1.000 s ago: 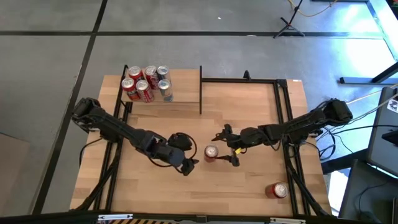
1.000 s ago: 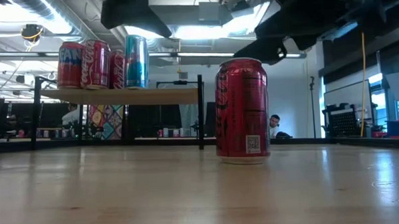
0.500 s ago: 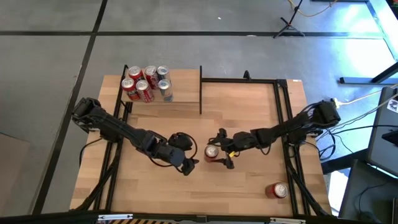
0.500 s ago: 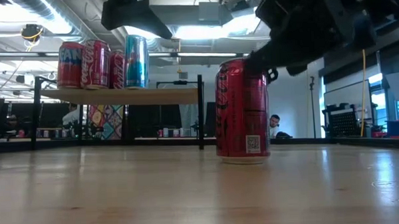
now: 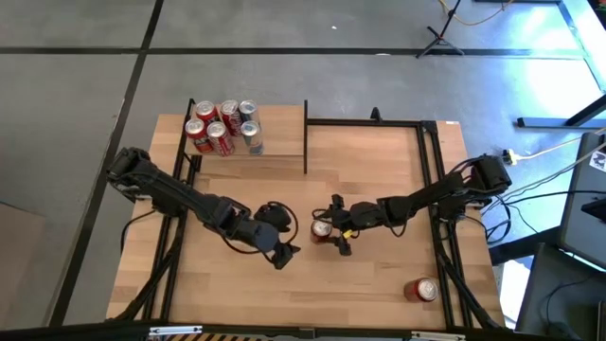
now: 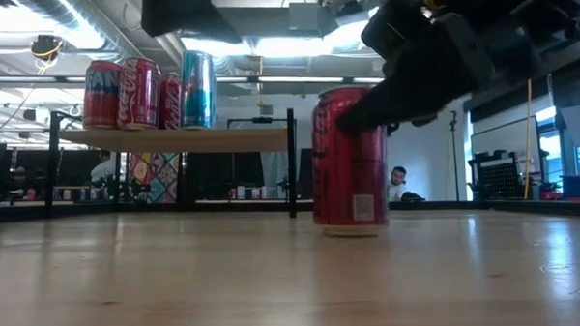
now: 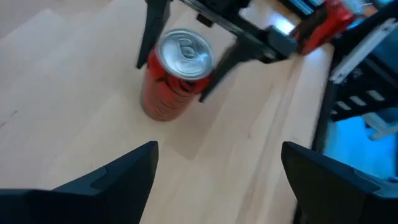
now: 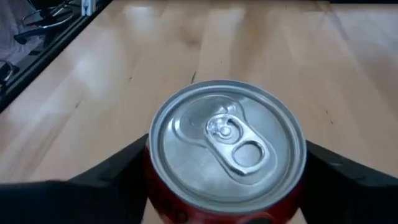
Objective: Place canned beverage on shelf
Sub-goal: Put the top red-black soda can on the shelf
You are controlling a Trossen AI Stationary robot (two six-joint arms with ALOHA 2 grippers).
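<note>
A red beverage can (image 5: 322,230) stands upright on the wooden tabletop, and also shows in the low view (image 6: 350,161) and the right wrist view (image 8: 227,146). My right gripper (image 5: 334,226) is open, with one finger on the can's far side and one on its near side, at the height of its top. My left gripper (image 5: 281,252) is open and empty just left of the can, which it sees ahead (image 7: 176,74). The shelf (image 5: 279,133) at the far left carries several upright cans (image 5: 222,126). My right gripper comes at the can level from the table's right, its fingers (image 8: 115,174) beside the can's upper wall on both sides. I cannot tell whether they touch it. The can stands with its base on the table.
Another red can (image 5: 421,289) stands upright near the table's front right corner. Black metal frame bars (image 5: 365,121) run along the far and right sides. The shelf's posts (image 6: 292,163) stand behind the can in the low view.
My right gripper has gone toward the table's left and down, from right of the can to a place where its open fingers stand on both sides of the can's top. The can stays upright in its place.
</note>
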